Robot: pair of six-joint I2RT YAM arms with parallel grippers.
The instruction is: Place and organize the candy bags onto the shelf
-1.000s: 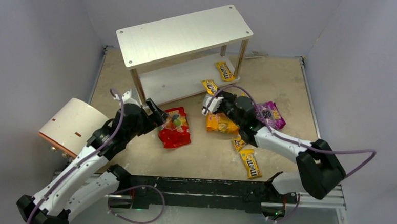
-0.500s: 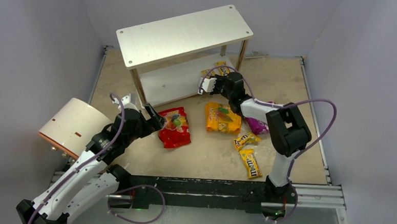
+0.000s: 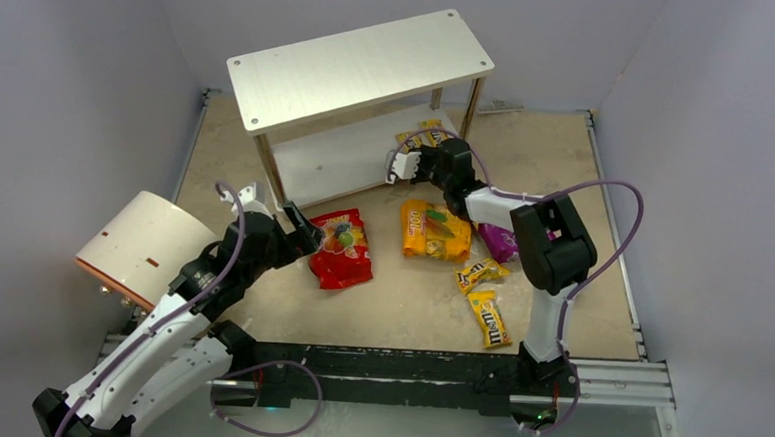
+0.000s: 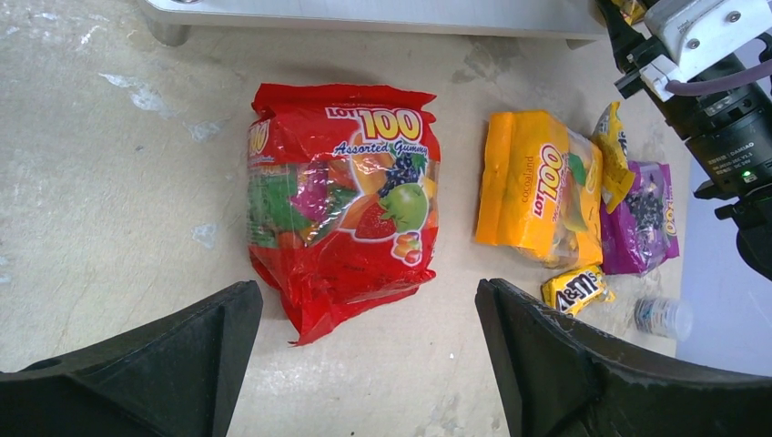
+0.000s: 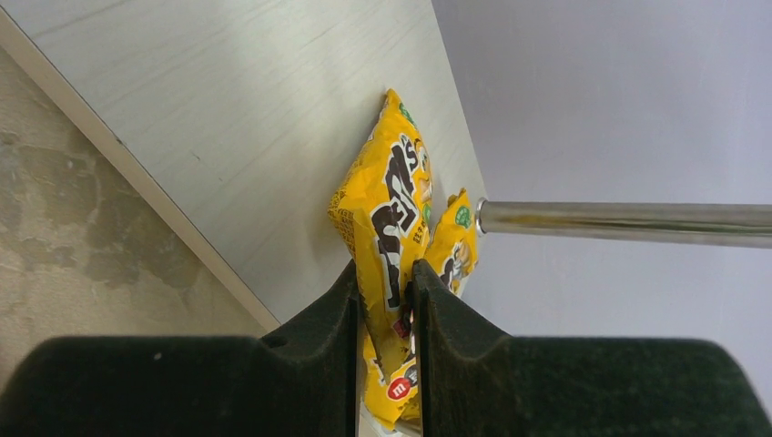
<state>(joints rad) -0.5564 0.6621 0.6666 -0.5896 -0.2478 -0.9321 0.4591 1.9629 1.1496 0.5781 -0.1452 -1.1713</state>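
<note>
My right gripper (image 3: 428,163) (image 5: 384,273) is shut on a small yellow M&M's packet (image 5: 387,214), holding it over the right end of the shelf's lower board (image 5: 228,109). A second yellow packet (image 5: 452,241) lies there by the metal post (image 5: 628,223). The shelf (image 3: 362,62) stands at the back. My left gripper (image 3: 303,232) (image 4: 369,309) is open and empty, just short of the red bag (image 3: 342,248) (image 4: 341,205). The orange-yellow bag (image 3: 433,231) (image 4: 537,187) and purple bag (image 3: 502,243) (image 4: 642,218) lie to the right.
Two more M&M's packets (image 3: 481,273) (image 3: 488,319) lie on the floor at the front right. A cream-white cylinder with orange trim (image 3: 142,246) sits by my left arm. Grey walls close in on three sides.
My right gripper carried the yellow packet from above the orange-yellow bag down to the shelf's lower board, uncovering that bag. In the last half second it barely moved. My left arm shifted slightly.
</note>
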